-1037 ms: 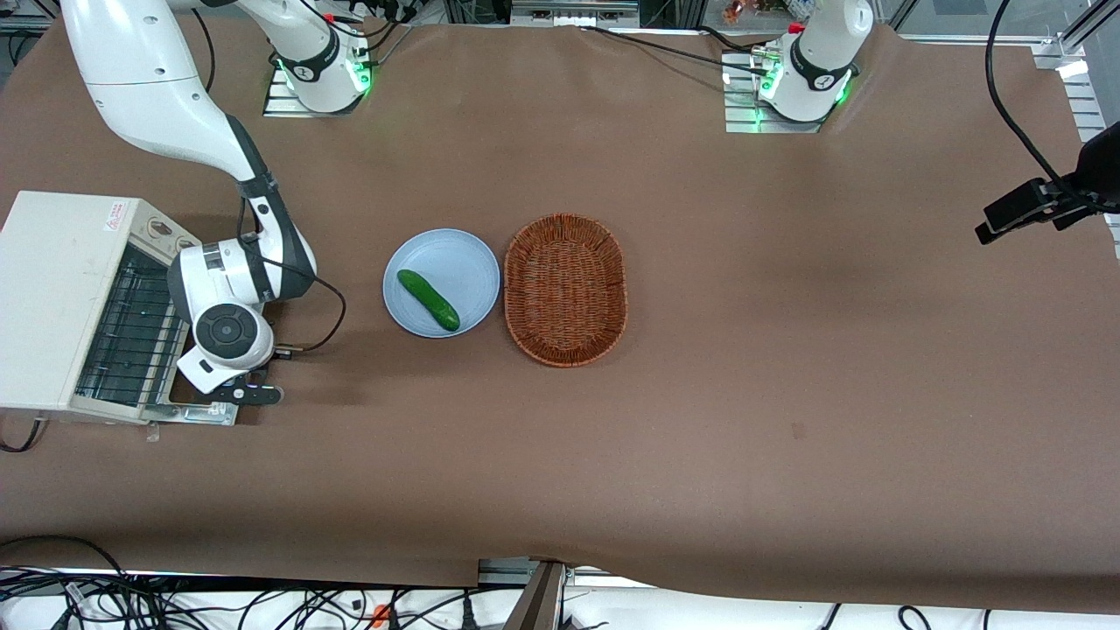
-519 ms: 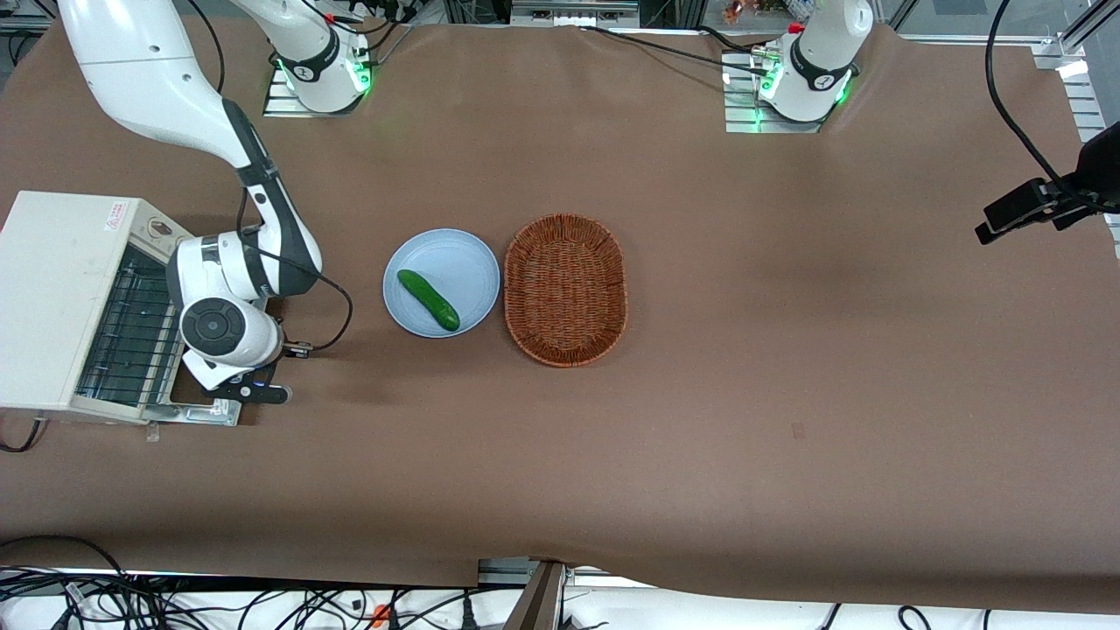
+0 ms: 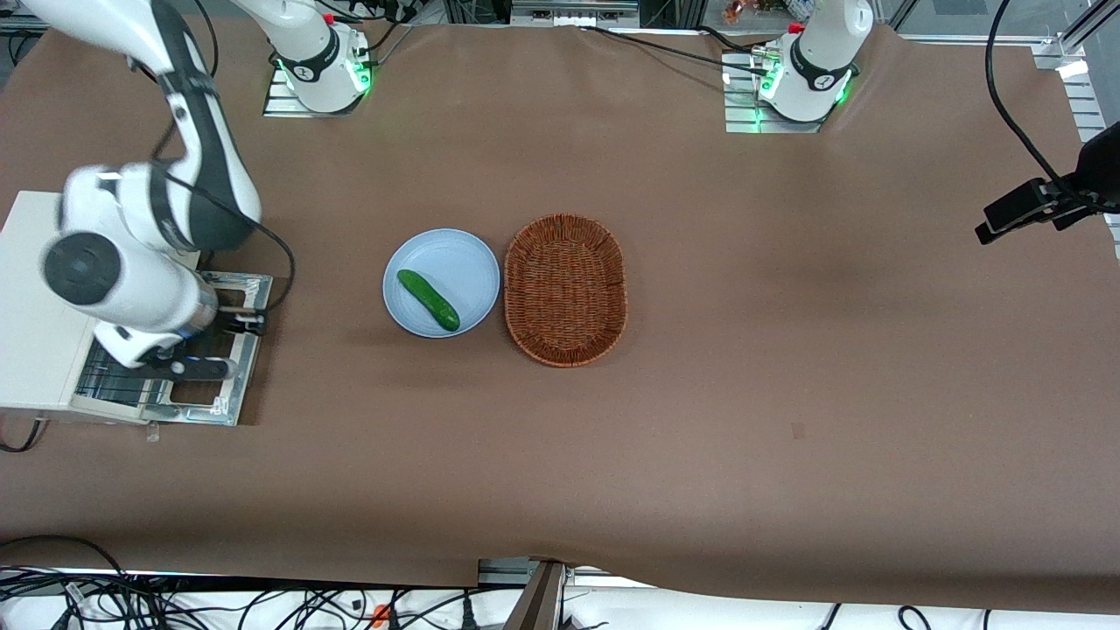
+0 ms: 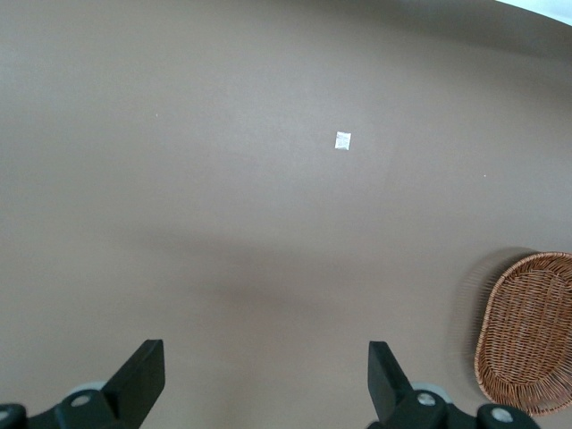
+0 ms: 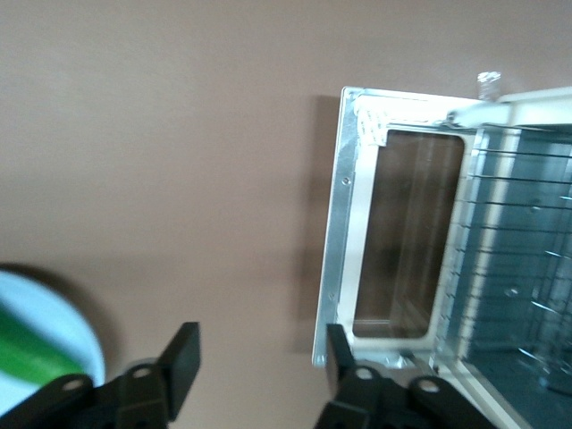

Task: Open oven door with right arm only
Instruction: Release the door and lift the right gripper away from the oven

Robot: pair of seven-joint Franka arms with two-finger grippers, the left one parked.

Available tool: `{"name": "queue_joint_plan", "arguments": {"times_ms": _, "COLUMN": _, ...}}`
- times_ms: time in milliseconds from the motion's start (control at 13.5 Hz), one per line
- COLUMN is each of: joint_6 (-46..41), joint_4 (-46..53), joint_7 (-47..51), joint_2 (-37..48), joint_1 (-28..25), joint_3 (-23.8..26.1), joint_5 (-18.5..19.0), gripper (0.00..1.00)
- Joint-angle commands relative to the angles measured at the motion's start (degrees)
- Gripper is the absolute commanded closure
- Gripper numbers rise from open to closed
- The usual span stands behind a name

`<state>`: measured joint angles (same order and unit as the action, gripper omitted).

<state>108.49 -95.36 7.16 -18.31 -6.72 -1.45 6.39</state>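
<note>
Step in hand, as judged: opening done, withdrawal under way. Oven door [image 3: 214,350] found swung fully down, lying flat on the table [image 3: 700,420] in front of the oven [image 3: 39,297], glass window facing up, wire rack exposed inside the cavity. Door's long axis running parallel to the oven's front, from farther to nearer the front camera; free edge pointing away from the oven toward the plate [image 3: 442,282].

Gripper [image 5: 259,362] of the right arm [image 3: 122,262] raised above the door, clear of it, with nothing between the fingers [image 5: 183,357]. Jaws released, spread wide, empty. In the wrist view, door frame [image 5: 344,223] seen below and just ahead of the jaws, one fingertip overlapping the frame's corner in the picture but not touching it, as far as can be told. Bar handle not made out in either view.

Next move, as judged: only a clean lift away, without catching the door's free edge.

Noted also: cucumber [image 3: 428,300] on the plate, wicker basket [image 3: 566,290] just beside the plate, both well apart from the jaws.
</note>
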Motion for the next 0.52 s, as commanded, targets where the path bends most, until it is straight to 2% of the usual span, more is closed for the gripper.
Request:
{"name": "queue_joint_plan", "arguments": {"times_ms": 0, "joint_6": -3.19, "joint_4": -0.18, "joint_7": -2.32, "joint_2": 8.80, "joint_1": 0.22, "joint_3": -0.74, "joint_5": -2.96, "gripper": 0.00}}
{"name": "queue_joint_plan", "arguments": {"times_ms": 148, "joint_6": -11.93, "joint_4": -0.09, "joint_7": -4.33, "joint_2": 13.19, "joint_1": 0.48, "joint_3": -4.25, "joint_5": -4.35, "gripper": 0.00}}
{"name": "queue_joint_plan", "arguments": {"times_ms": 222, "joint_6": -15.29, "joint_4": 0.43, "joint_7": -5.91, "joint_2": 15.13, "joint_1": 0.83, "joint_3": -4.70, "joint_5": -8.19, "gripper": 0.00}}
{"name": "queue_joint_plan", "arguments": {"times_ms": 296, "joint_6": -16.63, "joint_4": -0.08, "joint_7": -6.10, "joint_2": 17.06, "joint_1": 1.00, "joint_3": -6.27, "joint_5": -10.32, "gripper": 0.00}}
{"name": "queue_joint_plan", "arguments": {"times_ms": 370, "joint_6": -16.99, "joint_4": -0.09, "joint_7": -6.10, "joint_2": 17.60, "joint_1": 1.27, "joint_3": -7.33, "joint_5": -10.95, "gripper": 0.00}}
{"name": "queue_joint_plan", "arguments": {"times_ms": 444, "joint_6": -17.95, "joint_4": -0.09, "joint_7": -6.36, "joint_2": 17.78, "joint_1": 3.27, "joint_3": -5.42, "joint_5": -10.78, "gripper": 0.00}}
